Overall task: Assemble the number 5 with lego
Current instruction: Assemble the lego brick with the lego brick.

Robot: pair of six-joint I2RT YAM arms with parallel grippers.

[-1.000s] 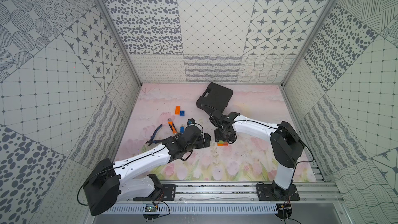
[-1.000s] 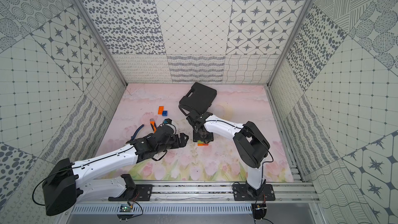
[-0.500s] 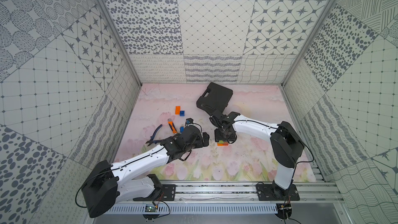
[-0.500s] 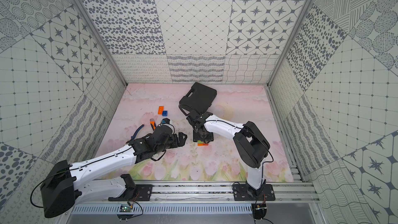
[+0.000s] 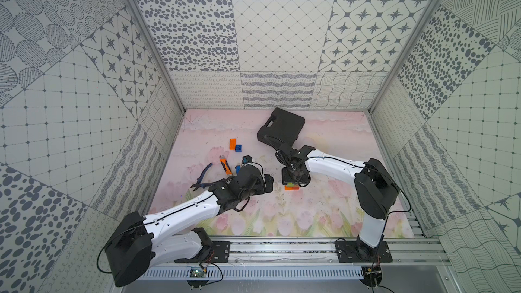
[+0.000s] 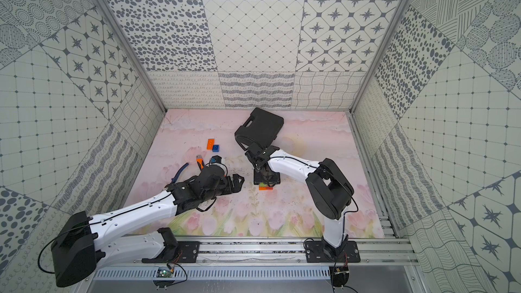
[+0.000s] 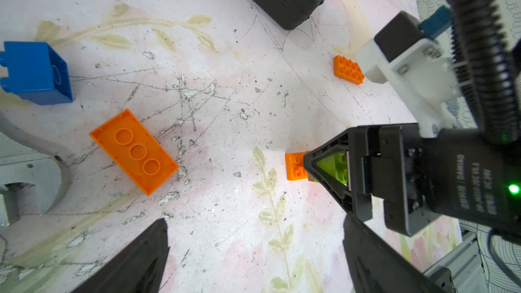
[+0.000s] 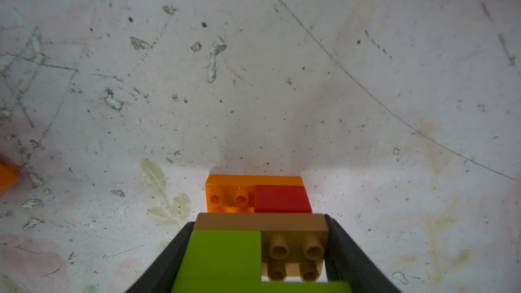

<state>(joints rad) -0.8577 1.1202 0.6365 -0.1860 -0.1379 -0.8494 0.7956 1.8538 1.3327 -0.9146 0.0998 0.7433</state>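
**Lego figure 5 under the right arm.** The right gripper [image 8: 259, 221] reaches from above onto the lego stack [image 5: 291, 187]. Its jaws are part-closed and press against the two short ends of the brown brick [image 8: 293, 238], so the grip runs along the bricks' long axis.

Reading away from the wrist camera:
- A green brick [image 8: 225, 252] sits on one half of the brown brick.
- A red brick [image 8: 282, 198] sits on the opposite half of the orange base brick [image 8: 228, 193].
- The orange base brick rests on the surface [image 8: 253, 80].

A wider green edge at the near border of that view suggests a long top bar, but the frame cuts it off. The stack stands near the middle of the surface, directly beneath this gripper, so any press or release would act straight down.

The left gripper [image 5: 269, 184] is fully open and empty. It is near the stack on the robot's left and points roughly toward it. A loose orange brick [image 7: 134, 150] lies studs-down ahead of it, with its long axis oblique to the gripper's opening. A blue brick [image 7: 33, 73] lies farther off.

Judging by position, the right arm alone commands the stack, and the left arm is nearer to the loose bricks.
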